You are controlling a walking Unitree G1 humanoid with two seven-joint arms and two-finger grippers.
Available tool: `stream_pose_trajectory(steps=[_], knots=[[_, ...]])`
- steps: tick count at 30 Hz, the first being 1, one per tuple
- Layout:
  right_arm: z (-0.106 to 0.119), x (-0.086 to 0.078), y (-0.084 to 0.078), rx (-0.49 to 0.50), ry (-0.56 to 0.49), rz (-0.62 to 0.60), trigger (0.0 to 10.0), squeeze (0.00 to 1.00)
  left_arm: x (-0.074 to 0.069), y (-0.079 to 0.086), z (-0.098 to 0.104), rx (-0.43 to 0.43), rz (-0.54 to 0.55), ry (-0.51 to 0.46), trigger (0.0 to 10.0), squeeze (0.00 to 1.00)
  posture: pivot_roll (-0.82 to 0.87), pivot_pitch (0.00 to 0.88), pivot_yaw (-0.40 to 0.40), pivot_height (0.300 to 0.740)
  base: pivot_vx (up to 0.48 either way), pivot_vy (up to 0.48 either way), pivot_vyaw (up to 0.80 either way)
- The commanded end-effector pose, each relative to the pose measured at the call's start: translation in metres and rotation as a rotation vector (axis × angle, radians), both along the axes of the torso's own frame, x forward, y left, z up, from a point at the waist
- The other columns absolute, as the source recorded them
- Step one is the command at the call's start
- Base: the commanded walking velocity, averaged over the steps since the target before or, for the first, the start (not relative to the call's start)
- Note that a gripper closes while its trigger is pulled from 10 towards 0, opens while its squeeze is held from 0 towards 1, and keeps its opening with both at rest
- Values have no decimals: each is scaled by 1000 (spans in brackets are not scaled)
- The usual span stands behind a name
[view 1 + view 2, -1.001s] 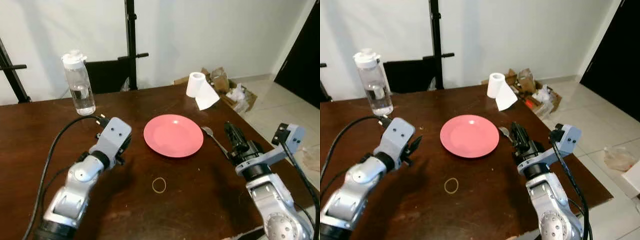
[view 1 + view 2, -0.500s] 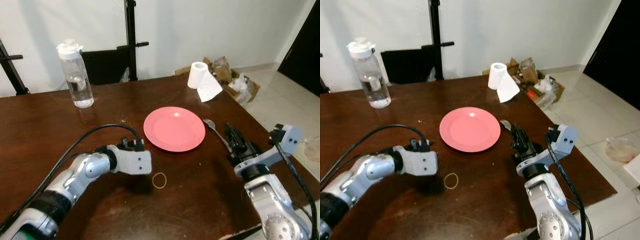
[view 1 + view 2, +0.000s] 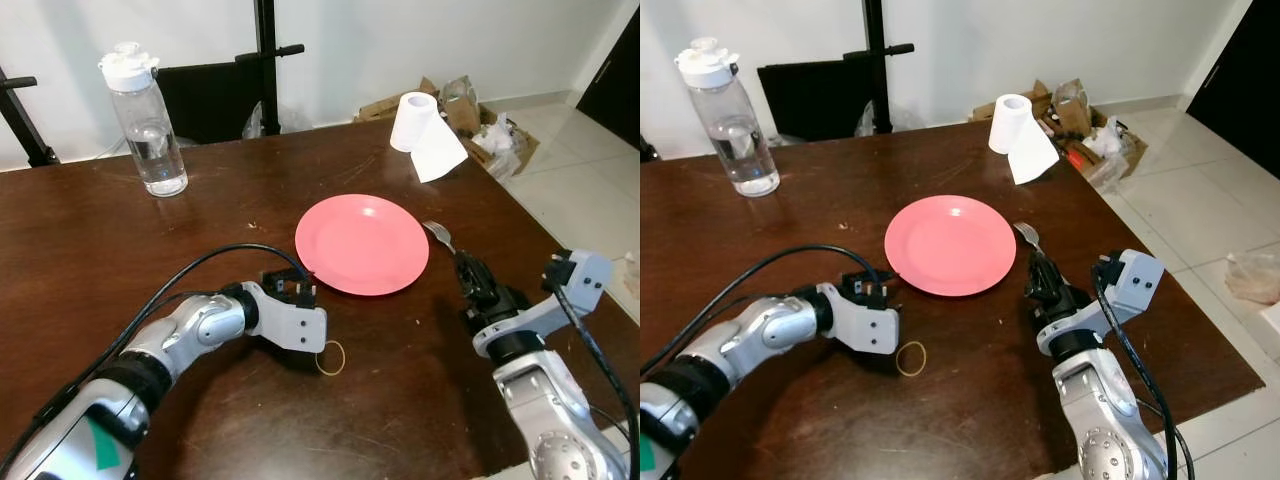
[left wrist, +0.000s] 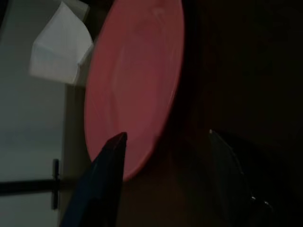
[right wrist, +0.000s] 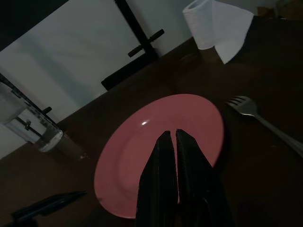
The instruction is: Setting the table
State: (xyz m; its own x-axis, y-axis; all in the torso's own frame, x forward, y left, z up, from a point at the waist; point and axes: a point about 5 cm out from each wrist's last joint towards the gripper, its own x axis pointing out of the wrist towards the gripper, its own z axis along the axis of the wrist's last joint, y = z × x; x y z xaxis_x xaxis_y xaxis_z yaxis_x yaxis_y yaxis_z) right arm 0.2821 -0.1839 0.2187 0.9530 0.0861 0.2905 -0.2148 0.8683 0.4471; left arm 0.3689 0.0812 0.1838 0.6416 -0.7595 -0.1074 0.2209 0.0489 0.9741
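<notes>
A pink plate (image 3: 362, 243) lies in the middle of the dark wooden table (image 3: 120, 250). A silver fork (image 3: 439, 236) lies just right of it, its tines pointing away from me. My right gripper (image 3: 469, 274) hovers low over the near end of the fork's handle, fingers shut with nothing between them; in its wrist view the fork (image 5: 247, 107) lies off to one side. My left gripper (image 3: 298, 286) is low over the table at the plate's near left rim, its fingers (image 4: 106, 175) open and pointing at the plate (image 4: 137, 80).
A tan rubber band (image 3: 331, 357) lies on the table beside my left wrist. A water bottle (image 3: 143, 120) stands at the far left, a paper roll (image 3: 425, 130) at the far right corner. Cardboard clutter (image 3: 490, 115) sits on the floor past the table's right edge.
My left arm has swung down and to the right, from a raised pose left of the plate to the plate's near rim. The right gripper stays by the fork. The camera has shifted.
</notes>
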Motion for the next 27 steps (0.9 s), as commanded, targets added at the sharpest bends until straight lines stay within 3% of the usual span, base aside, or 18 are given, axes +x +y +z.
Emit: stream_pose_trajectory(steps=[1, 2, 9, 11, 12, 14, 15, 16, 27], knots=[[5, -3, 0, -6, -13, -7, 10000, 0, -3, -6, -19, 88, -23, 12, 10000, 78, 17, 263, 76, 740, 0, 0, 0], [5, -3, 0, -6, -14, -8, 10000, 0, -2, -10, -19, 101, -25, -1, 10000, 0, 15, 262, 78, 740, 0, 0, 0], [6, -4, 0, -6, -17, -14, 10000, 0, 3, -29, -20, 136, -2, -79, 10000, 0, 7, 257, 85, 740, 0, 0, 0], [6, -5, 0, -5, -20, -18, 10000, 0, 6, -35, -19, 139, 14, -114, 9137, 0, -2, 251, 88, 740, 0, 0, 0], [7, -5, 0, -5, -20, -20, 10000, 0, 7, -36, -18, 144, 25, -124, 4824, 0, -7, 247, 90, 740, 0, 0, 0], [7, -5, 0, -5, -21, -21, 10000, 0, 8, -36, -18, 148, 32, -131, 4824, 0, -7, 247, 90, 740, 0, 0, 0], [7, -5, 1, -5, -20, -22, 10000, 0, 9, -35, -18, 156, 40, -140, 706, 0, -7, 245, 91, 740, 0, 0, 0], [6, -5, 0, -5, -20, -23, 10000, 0, 10, -34, -18, 158, 57, -150, 0, 0, -3, 244, 91, 740, 0, 0, 0], [6, -3, 1, -3, -22, -20, 10000, 0, 14, -26, -20, 168, 105, -171, 0, 0, 4, 236, 91, 740, 0, 0, 0]])
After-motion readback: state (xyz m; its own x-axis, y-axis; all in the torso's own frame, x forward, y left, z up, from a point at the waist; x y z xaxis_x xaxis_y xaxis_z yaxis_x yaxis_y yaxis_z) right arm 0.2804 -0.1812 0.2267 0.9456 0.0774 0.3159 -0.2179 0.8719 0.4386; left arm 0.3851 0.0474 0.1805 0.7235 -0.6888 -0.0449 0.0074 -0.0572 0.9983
